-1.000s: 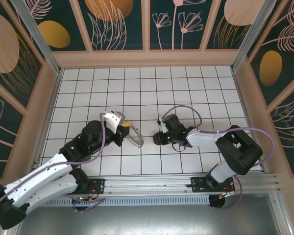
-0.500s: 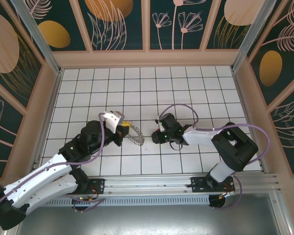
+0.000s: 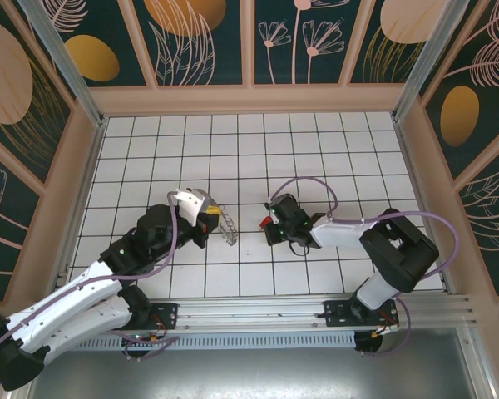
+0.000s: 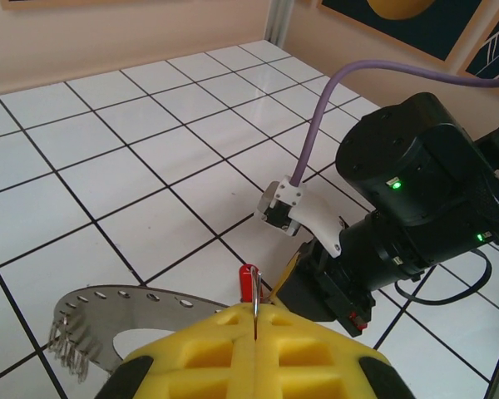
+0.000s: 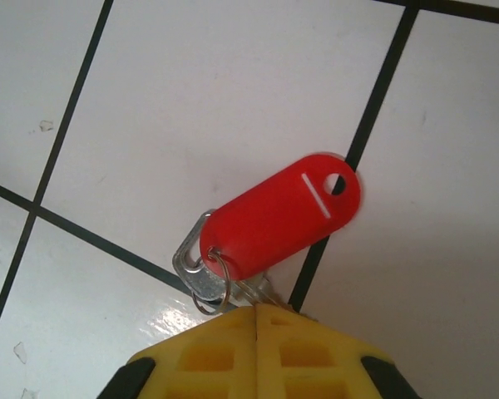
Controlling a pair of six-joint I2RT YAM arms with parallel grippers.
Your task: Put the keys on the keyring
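The right fingers (image 5: 308, 353) now are closed on the key (image 5: 274, 218); before, they stood half open. The keyring (image 3: 227, 232) in the left fingers (image 4: 191, 357) looks narrower from above, turned more upright.

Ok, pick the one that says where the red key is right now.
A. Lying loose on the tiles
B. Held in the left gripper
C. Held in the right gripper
C: in the right wrist view the right gripper is shut on the metal end of the key, with the red head sticking out ahead of it.
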